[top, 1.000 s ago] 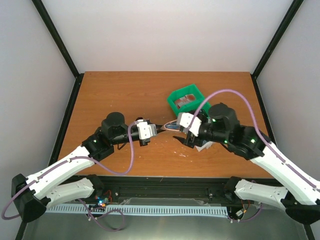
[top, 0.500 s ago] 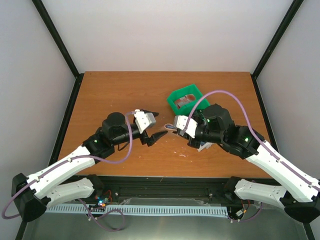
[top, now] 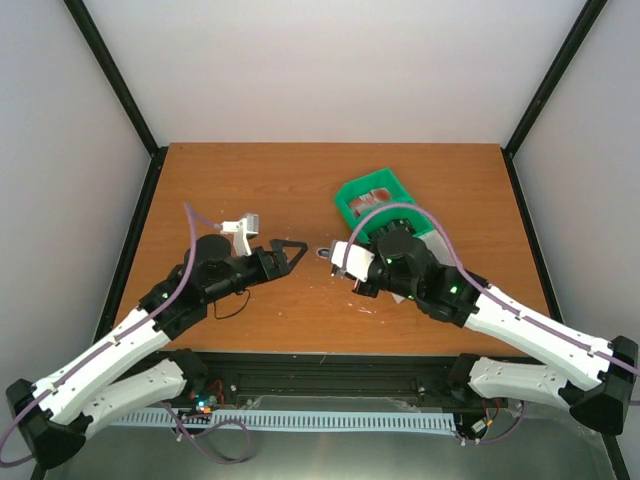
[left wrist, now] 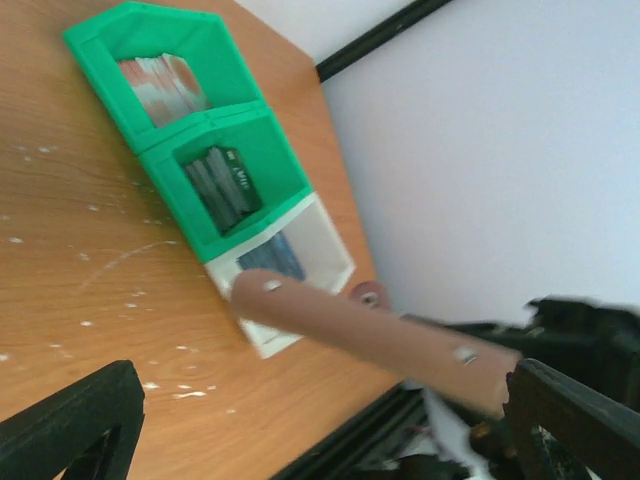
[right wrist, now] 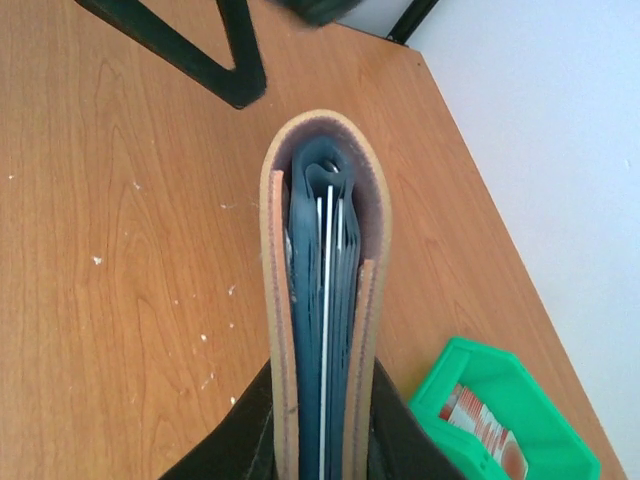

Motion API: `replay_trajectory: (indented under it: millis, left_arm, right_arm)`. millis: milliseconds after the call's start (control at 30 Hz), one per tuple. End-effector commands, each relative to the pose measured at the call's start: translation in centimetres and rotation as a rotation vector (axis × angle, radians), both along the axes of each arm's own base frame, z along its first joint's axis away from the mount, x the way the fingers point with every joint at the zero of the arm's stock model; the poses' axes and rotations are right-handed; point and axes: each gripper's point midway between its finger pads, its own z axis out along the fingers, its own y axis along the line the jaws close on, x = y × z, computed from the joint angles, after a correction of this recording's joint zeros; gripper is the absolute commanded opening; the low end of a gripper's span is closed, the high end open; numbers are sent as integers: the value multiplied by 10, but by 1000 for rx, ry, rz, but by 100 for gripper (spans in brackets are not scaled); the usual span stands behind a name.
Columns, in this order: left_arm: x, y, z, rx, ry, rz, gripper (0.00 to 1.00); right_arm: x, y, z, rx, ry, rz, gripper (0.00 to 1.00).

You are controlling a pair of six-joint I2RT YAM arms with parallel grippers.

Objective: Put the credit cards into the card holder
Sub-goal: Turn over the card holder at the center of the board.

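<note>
Rt arm: right gripper [top: 336, 256] clamped on small flat tan-pink leather-like folding card holder [top: 325, 250]. Apparently lifted off brown wooden table [top: 230, 190], mid-table, just near-left of green-and-white plastic compartment tray [top: 345, 207].
Lt arm: left gripper [top: 288, 254] w/ jaws wide apart, nothing held. Just left of holder's free end, no contact.

Key relation:
- Holder's long axis: left–right, free end aimed straight at gap of left gripper.
- Thin rectangular plastic credit cards [left wrist: 160, 82]: in tray, far-right of holder, i.e. beyond it from lt side.
- Nearer to tray: rt arm, but occupied.
- Free arm: lt. Prob. needs to reach past holder to far right for a card (judgement only).

Views:
- Top: layout of both arms. Holder tiny, only far green compartment visible, rest of tray under rt arm.
- Left wrist: whole tray. Red-and-white stack at far end, dark grey-teal stack [left wrist: 222, 185] in middle, blue stack [left wrist: 272, 258] in white end compartment. Holder blurred across foreground.
- Right wrist: holder edge-on, folded nearly shut, grey-blue inside, thin pale edges in pockets. Cards or not, can't tell. Black fingers [right wrist: 245, 60] of lt gripper just beyond the fold.
</note>
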Motion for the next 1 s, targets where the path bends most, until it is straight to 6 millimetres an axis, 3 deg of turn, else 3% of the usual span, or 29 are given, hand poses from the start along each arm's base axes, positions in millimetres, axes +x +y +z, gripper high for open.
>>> replay_trajectory:
  millis: [0,67,200,333,433,600,967]
  left_arm:
    - [1,-5,30,-268,158,48,100]
    - [1,-16,33,-320,199,9,100]
    - [-4,-31,20,-361,322,-74,100]
    - [-10,-29,8,-381,373,-74,98]
    - [-15,-26,-3,-394,402,-70,91]
    - [-18,-23,-22,-373,454,-60,91]
    - [-15,-26,-28,-362,470,-111,96]
  right_arm:
    - [4,25,24,74,-164,-6,3]
    - [0,35,21,66,-216,1,3]
    - [-6,48,11,34,-292,4,3]
    - [-5,50,14,60,-339,-12,3]
    - [-7,52,17,73,-364,-8,3]
    - [-2,47,14,24,-426,-51,3]
    - [3,34,33,39,-536,-129,3]
